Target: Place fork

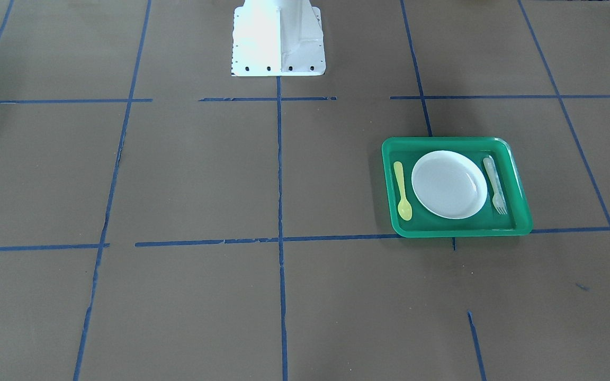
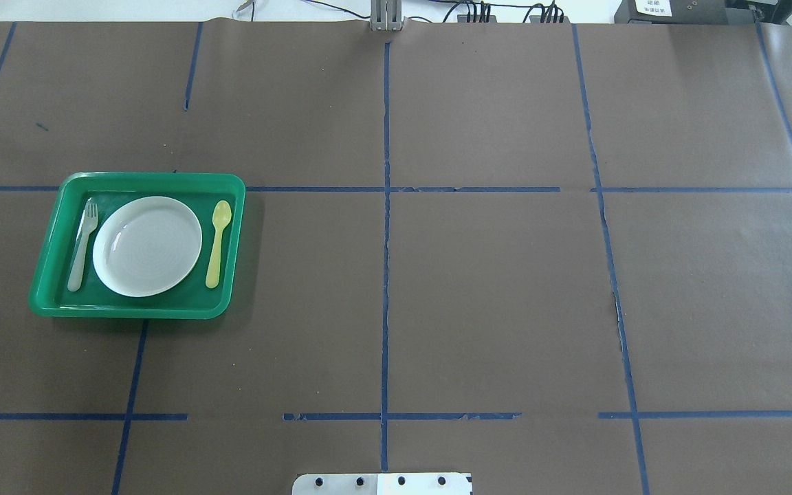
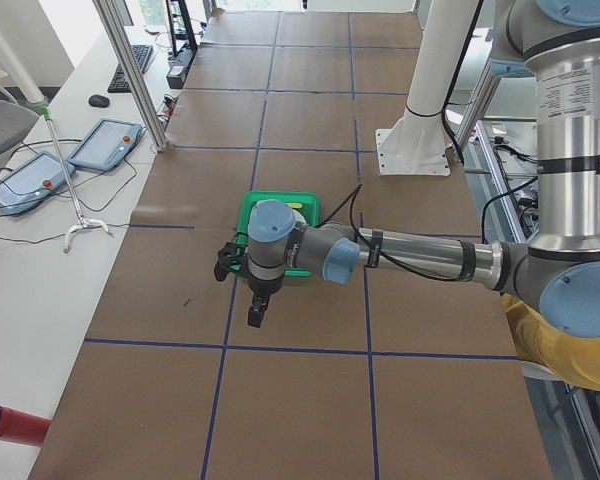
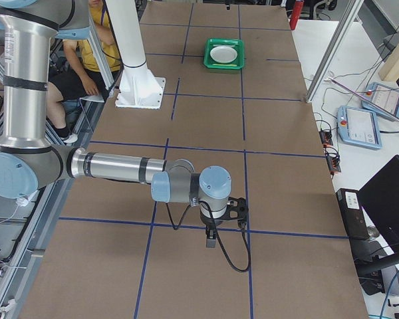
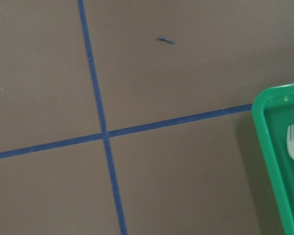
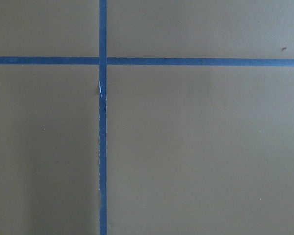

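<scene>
**Item 1, fork**. It is pale, half-clear plastic with a slim flat handle and four short tines. It lies flat in the tray, just left of the plate, with its tines toward the far side. My left wrist view catches only the tines at its right edge.
- Handling, as I judge it: very light, thin and a little springy. It looks slick, so it could skate on the glossy tray floor or twist in a pinch.
- Best hold: across the middle of the handle, on its narrow edges, clear of the tines (which look the easiest part to bend).
- Set beside the plate like this, it reads to me as placed.

**Item 2, tray**. Green glossy plastic, rectangular with rounded corners and a raised lip. It sits on the left half of the desk.

**Item 3, plate**. White, round, smooth and shallow, in the middle of the tray.

**Item 4, spoon**. Yellow plastic, just right of the plate, bowl toward the far side.

**Item 5, desk**. Matte brown paper, gridded with blue tape.

**Item 6, my left tool**. It hangs above the desk near the tray. I cannot tell whether it is released or clenched.

**Item 7, my right tool**. It hangs above bare paper, well apart from the tray, and again I cannot tell its state.
</scene>
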Action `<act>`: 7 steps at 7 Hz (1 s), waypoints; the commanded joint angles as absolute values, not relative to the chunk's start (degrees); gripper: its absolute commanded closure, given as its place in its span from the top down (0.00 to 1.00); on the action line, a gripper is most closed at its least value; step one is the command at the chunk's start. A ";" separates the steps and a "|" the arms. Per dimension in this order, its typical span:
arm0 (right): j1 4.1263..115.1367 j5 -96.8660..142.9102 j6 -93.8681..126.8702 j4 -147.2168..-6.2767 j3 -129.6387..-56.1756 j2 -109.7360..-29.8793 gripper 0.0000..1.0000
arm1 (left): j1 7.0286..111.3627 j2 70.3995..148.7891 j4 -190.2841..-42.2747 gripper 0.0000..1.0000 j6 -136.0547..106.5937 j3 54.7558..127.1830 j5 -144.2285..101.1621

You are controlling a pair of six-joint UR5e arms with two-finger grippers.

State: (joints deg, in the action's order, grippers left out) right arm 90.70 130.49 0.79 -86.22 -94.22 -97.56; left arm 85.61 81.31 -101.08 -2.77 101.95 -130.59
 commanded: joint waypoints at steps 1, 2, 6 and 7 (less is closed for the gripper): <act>90.70 130.43 0.79 -86.13 -94.22 -97.56 1.00 | 88.85 79.54 -96.80 1.00 2.81 101.69 -132.97; 90.70 130.52 0.79 -86.22 -94.22 -97.56 1.00 | 88.86 79.45 -97.03 1.00 2.99 101.60 -134.28; 90.70 130.52 0.70 -86.22 -94.22 -97.56 1.00 | 88.86 80.68 -97.03 1.00 2.99 101.34 -134.21; 90.70 130.52 0.79 -86.22 -94.22 -97.56 1.00 | 88.86 80.68 -96.94 1.00 2.99 101.16 -134.21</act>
State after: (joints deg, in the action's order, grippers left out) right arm 90.70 130.50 0.74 -86.22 -94.22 -97.56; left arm 88.83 80.63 -97.02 2.99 101.34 -134.21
